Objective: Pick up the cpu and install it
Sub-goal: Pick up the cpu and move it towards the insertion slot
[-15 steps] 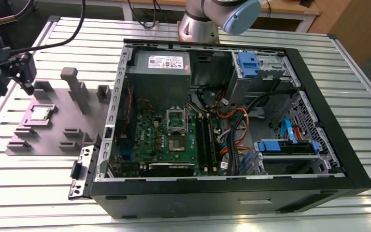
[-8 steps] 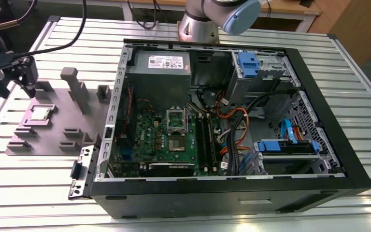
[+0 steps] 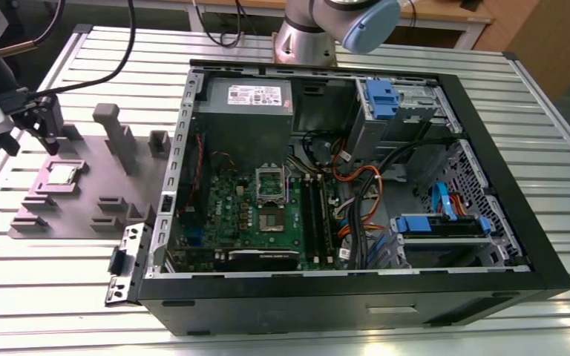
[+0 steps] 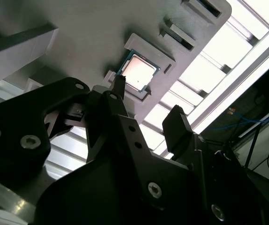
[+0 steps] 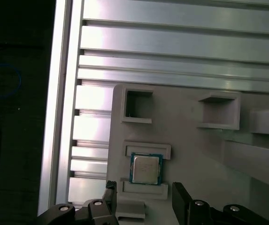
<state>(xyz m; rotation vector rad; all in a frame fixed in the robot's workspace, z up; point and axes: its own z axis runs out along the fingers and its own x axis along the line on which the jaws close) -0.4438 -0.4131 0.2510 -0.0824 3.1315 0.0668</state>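
Two fingers (image 4: 119, 84) of my claw (image 3: 30, 148) stand apart with nothing between them. The claw hangs over the grey fixture (image 3: 87, 194) at the exterior view's left, well away from the open computer case (image 3: 364, 315).

The cpu (image 3: 62, 174) lies flat in a shallow square seat on that fixture, silvery top up, near the fixture's left edge as the exterior view shows it. I see it in both wrist views, sitting beyond the fingertips and lined up with the gap between them: in the second wrist view the cpu (image 4: 139, 72) is just past one dark fingertip, and in the first wrist view the cpu (image 5: 146, 168) lies between two low ridges of the fixture (image 5: 190, 154). The claw (image 5: 143, 187) does not touch it.

The fixture also carries one tall upright post and small empty pockets. It rests on the ribbed aluminium counter (image 3: 47, 297), just left of the case. Inside the case the green board (image 3: 246, 215) lies flat, and its metal-framed socket (image 3: 270, 185) sits near the board's middle, with cables running to its right. The arm's base (image 3: 310, 33) stands at the far side of the counter, behind the case.
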